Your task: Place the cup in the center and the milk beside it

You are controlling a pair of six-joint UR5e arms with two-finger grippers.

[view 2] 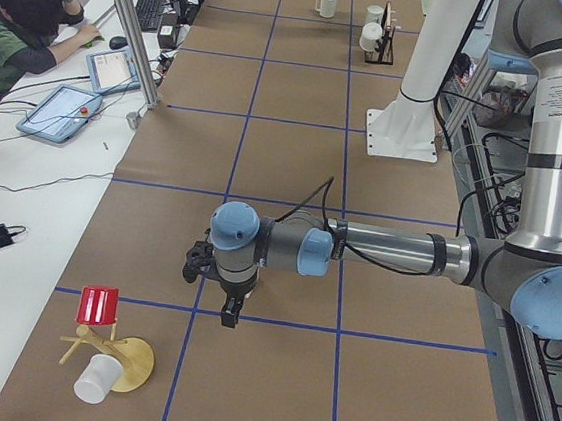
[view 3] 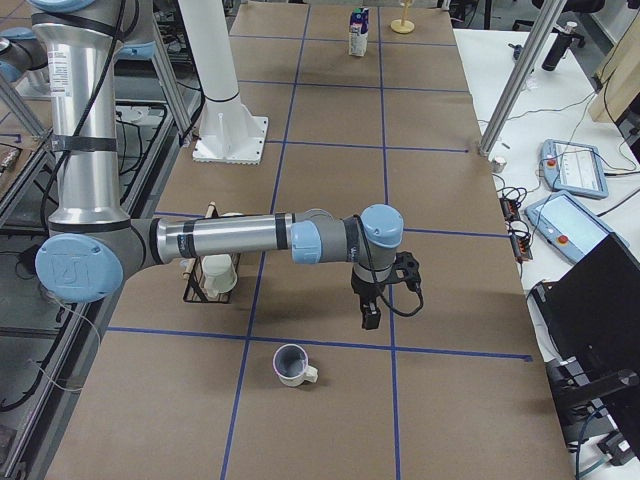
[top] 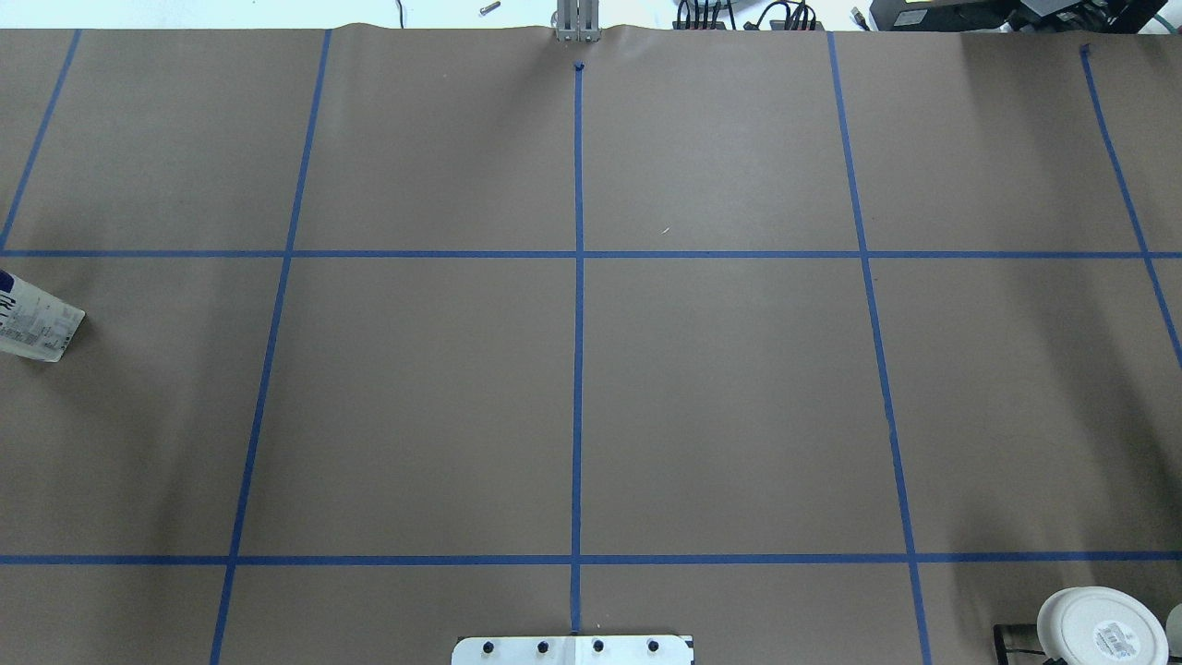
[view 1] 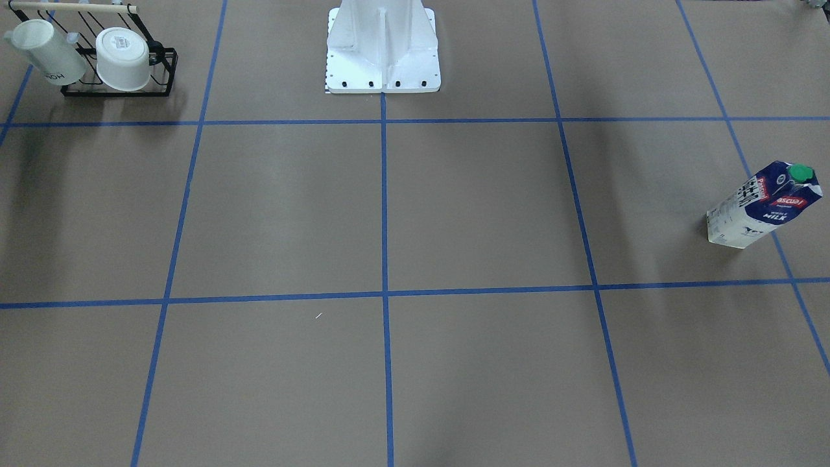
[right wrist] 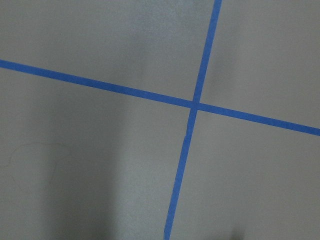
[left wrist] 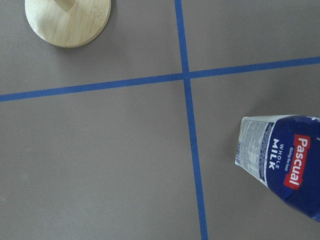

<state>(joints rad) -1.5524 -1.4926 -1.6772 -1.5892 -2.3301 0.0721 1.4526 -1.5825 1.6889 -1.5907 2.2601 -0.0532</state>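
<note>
The cup (view 3: 292,365), a plain white mug with a dark inside, stands upright near the table's right end, close below and left of my right gripper (view 3: 370,320). It shows small and far in the exterior left view (view 2: 326,4). The milk (view 1: 765,204) stands upright at the table's left side, also in the overhead view (top: 37,319) and the left wrist view (left wrist: 285,165). My left gripper (view 2: 226,317) hangs above the table near it. I cannot tell whether either gripper is open or shut. The center (view 1: 382,207) holds nothing.
A black wire rack (view 1: 120,61) with two other white cups stands beside the right arm (view 3: 215,270). A wooden stand (view 2: 105,353) with a red cup and a white cup is at the table's left end. The white robot base (view 1: 382,52) is behind the center.
</note>
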